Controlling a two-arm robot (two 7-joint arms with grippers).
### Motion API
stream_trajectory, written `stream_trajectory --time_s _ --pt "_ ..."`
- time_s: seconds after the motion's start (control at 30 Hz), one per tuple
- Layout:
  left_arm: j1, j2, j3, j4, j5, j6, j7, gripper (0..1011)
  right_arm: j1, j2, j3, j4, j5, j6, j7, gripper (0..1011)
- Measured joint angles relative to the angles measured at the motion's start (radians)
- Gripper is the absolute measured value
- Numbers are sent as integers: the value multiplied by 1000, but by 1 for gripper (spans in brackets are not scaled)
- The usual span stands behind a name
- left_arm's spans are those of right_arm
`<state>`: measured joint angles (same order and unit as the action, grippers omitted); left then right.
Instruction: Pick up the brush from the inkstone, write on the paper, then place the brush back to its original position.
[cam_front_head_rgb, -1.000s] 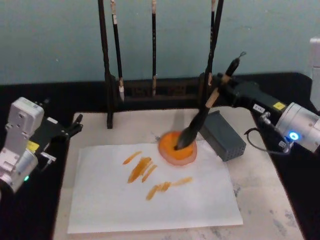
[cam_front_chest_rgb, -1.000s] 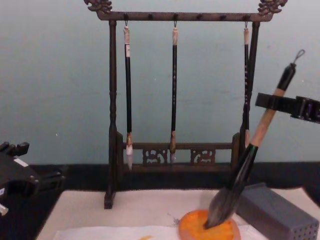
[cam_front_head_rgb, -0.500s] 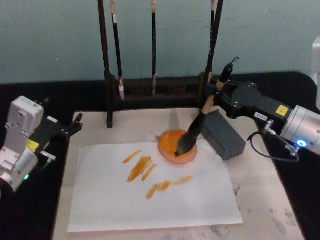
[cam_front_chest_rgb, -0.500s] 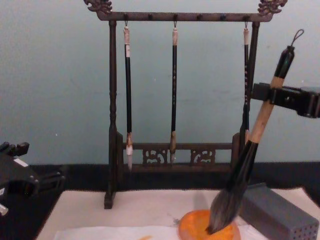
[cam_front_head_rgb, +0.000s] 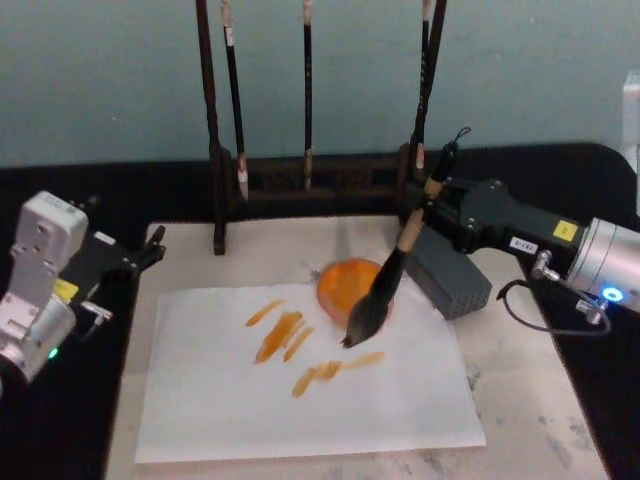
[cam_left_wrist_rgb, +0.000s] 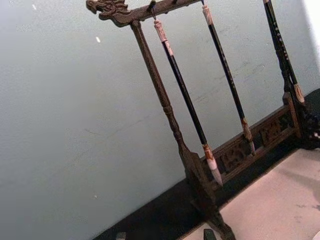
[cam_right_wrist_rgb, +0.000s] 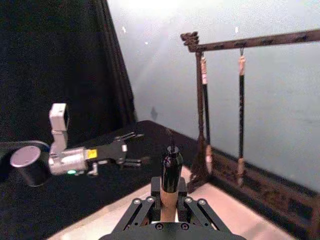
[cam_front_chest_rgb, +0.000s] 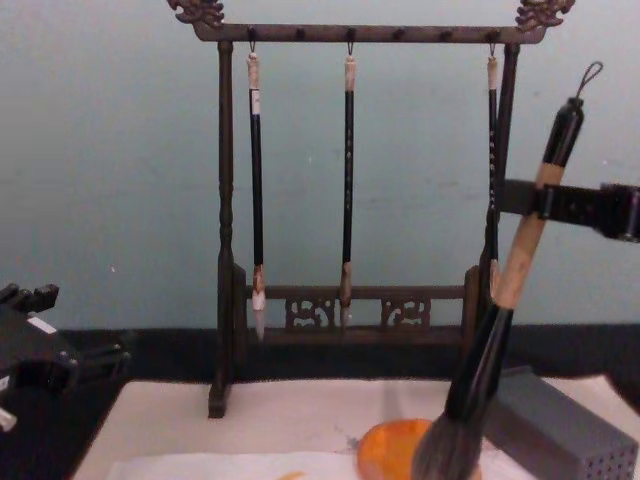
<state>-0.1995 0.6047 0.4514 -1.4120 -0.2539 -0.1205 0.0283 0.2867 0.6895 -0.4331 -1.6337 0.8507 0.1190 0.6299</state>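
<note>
Beside the inkstone (cam_front_head_rgb: 340, 283), right gripper (cam_front_head_rgb: 432, 192) clamps the brush (cam_front_head_rgb: 400, 245), bristles (cam_front_head_rgb: 362, 322) overlapping its rim

Inkstone (cam_front_head_rgb: 340, 283) at far edge of paper (cam_front_head_rgb: 220, 400); rack (cam_front_head_rgb: 214, 150) behind; block (cam_front_head_rgb: 452, 275) right.

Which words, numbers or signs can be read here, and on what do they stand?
Nothing is readable.
Yellow sticker on the black right arm, behind the right pincer holding the thick tan-handled brush: too blurred.
White strip label beside it: too blurred.
Second yellow sticker on the left arm: too blurred.
Orange strokes on the white paper: no legible characters.
</note>
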Motion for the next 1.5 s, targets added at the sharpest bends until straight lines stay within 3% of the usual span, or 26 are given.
stream_trajectory --time_s 0.1,0.23,0.6,1.03,1.5 --pt "0 0 0 0 0 0 0 1001 0 5 -11 -6 31 32 3 178" --pt "0 0 0 0 0 0 0 1001 5 7 -31 -7 39 44 3 178" --pt "0 0 0 0 0 0 0 1001 28 -24 -90 32 17 33 -8 178" --pt "0 0 0 0 0 0 0 1001 40 -47 -118 77 14 34 -11 177" --pt "0 0 0 0 0 0 0 1001 37 -43 -114 99 -15 17 -23 178"
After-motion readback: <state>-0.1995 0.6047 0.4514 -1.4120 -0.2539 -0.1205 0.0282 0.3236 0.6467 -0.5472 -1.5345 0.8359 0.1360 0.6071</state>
